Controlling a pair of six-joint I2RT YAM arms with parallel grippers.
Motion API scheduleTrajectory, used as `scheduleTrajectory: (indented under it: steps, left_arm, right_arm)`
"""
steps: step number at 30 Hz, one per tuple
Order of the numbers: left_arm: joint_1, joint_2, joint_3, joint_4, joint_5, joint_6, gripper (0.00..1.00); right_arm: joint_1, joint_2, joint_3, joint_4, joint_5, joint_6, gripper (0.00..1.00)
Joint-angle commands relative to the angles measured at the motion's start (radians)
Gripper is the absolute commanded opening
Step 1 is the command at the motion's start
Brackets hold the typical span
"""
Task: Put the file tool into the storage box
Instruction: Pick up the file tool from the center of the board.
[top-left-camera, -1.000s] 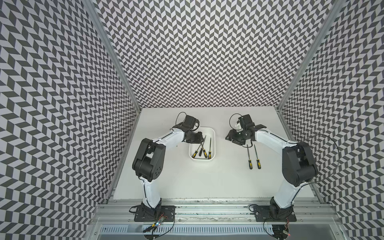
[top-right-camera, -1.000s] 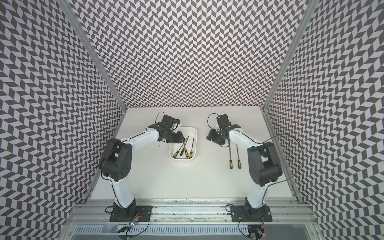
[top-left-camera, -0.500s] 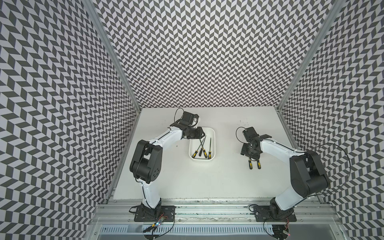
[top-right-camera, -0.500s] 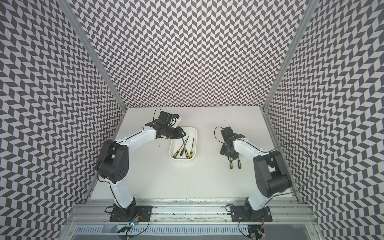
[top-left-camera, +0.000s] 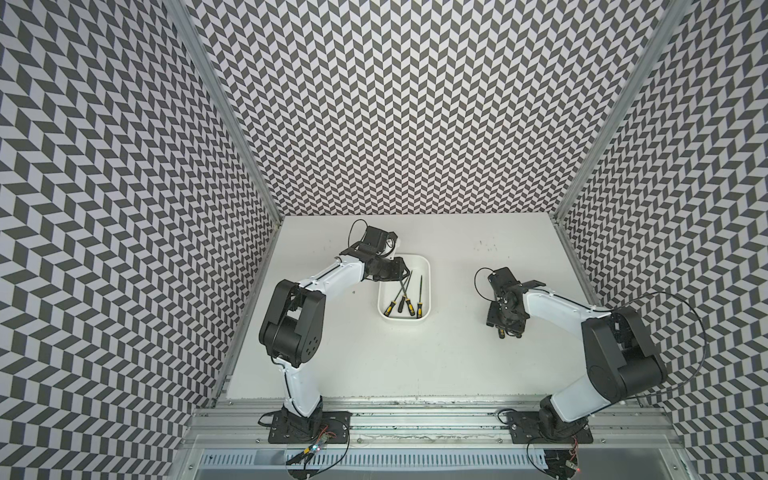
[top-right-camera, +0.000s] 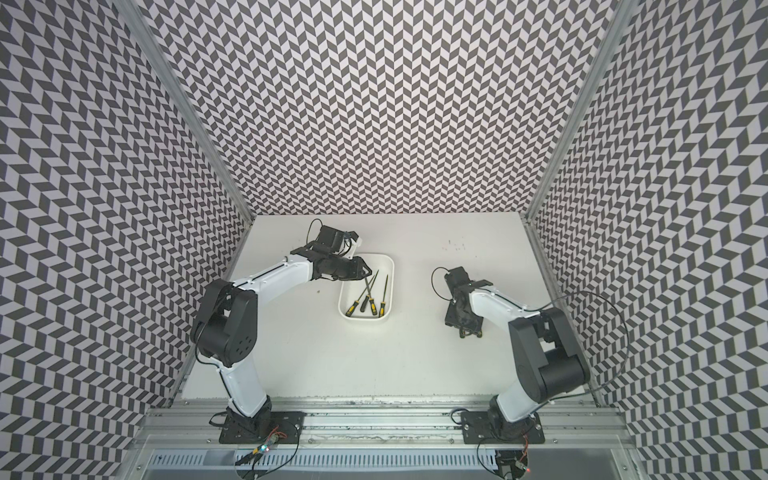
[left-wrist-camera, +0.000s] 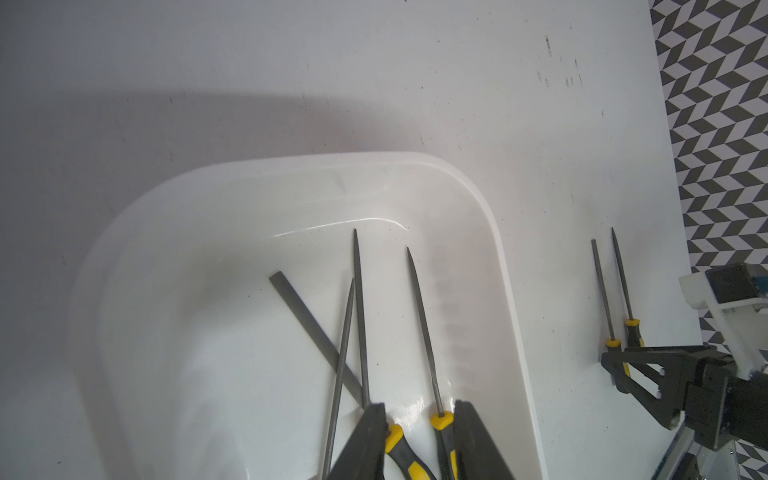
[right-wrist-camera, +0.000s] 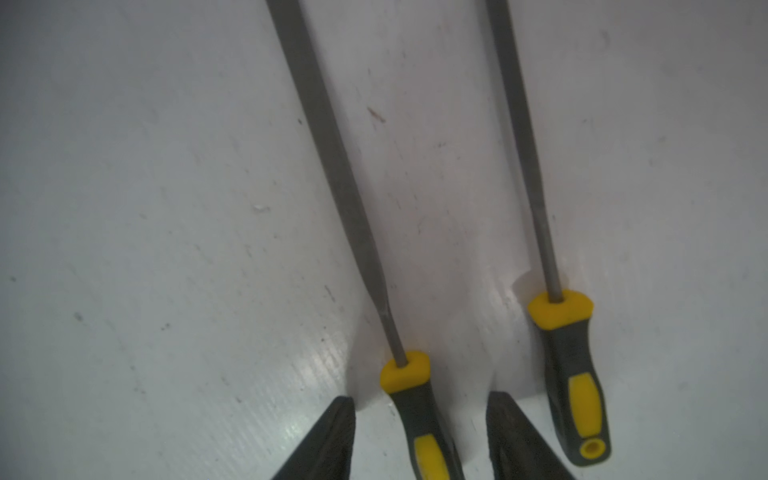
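Note:
The white storage box (top-left-camera: 428, 286) (top-right-camera: 391, 286) lies at mid-table with several yellow-and-black-handled file tools (top-left-camera: 402, 296) inside. My left gripper (top-left-camera: 401, 268) (left-wrist-camera: 419, 419) hovers over the box's far left end, open and holding nothing. Two more file tools lie side by side on the table to the right. My right gripper (top-left-camera: 508, 330) (right-wrist-camera: 419, 399) is low over their handles, open. Its jaws straddle the handle of one file tool (right-wrist-camera: 332, 145) with a gap on each side. The other file tool (right-wrist-camera: 573, 353) lies just outside one jaw.
In both top views the right gripper body hides most of the two loose files. Patterned walls close in the left, back and right of the white table (top-left-camera: 415, 365). An aluminium rail (top-left-camera: 415, 405) with both arm bases runs along the front.
My right gripper has come toward the front and down over the handles of the two loose files, its jaws narrowing slightly. The left gripper has shifted only a little above the box.

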Motion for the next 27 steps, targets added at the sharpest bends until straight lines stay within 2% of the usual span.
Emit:
scheduleTrajectory:
  steps: [1,5,9,11,14,18,23,27]
  left_arm:
    - [0.006,-0.052,-0.021,0.028,0.000,-0.006,0.32]
    - [0.013,-0.059,-0.021,0.028,0.004,-0.013,0.32]
    - [0.021,-0.075,-0.016,0.031,0.006,-0.014,0.32]
    - [0.028,-0.075,-0.010,0.031,0.007,-0.013,0.33]
    - [0.038,-0.073,0.003,0.029,0.019,-0.016,0.32]
    - [0.041,-0.069,0.023,0.034,0.039,-0.011,0.33]
    - [0.041,-0.044,0.048,0.045,0.053,-0.017,0.33]
    - [0.040,-0.037,0.057,0.053,0.071,-0.024,0.33]
  right_arm:
    - [-0.001,-0.011,-0.023,0.008,-0.024,-0.026,0.52]
    - [-0.012,0.003,-0.044,0.037,-0.070,-0.051,0.41]
    - [-0.038,0.042,-0.053,0.075,-0.146,-0.090,0.11]
    - [-0.044,0.050,-0.047,0.089,-0.171,-0.107,0.02]
    - [-0.044,0.045,-0.007,0.117,-0.231,-0.146,0.00]
    - [-0.042,0.025,0.085,0.199,-0.424,-0.167,0.00]
    - [-0.005,0.087,0.263,0.194,-0.624,-0.227,0.00]
    - [0.021,0.109,0.330,0.213,-0.824,-0.257,0.00]
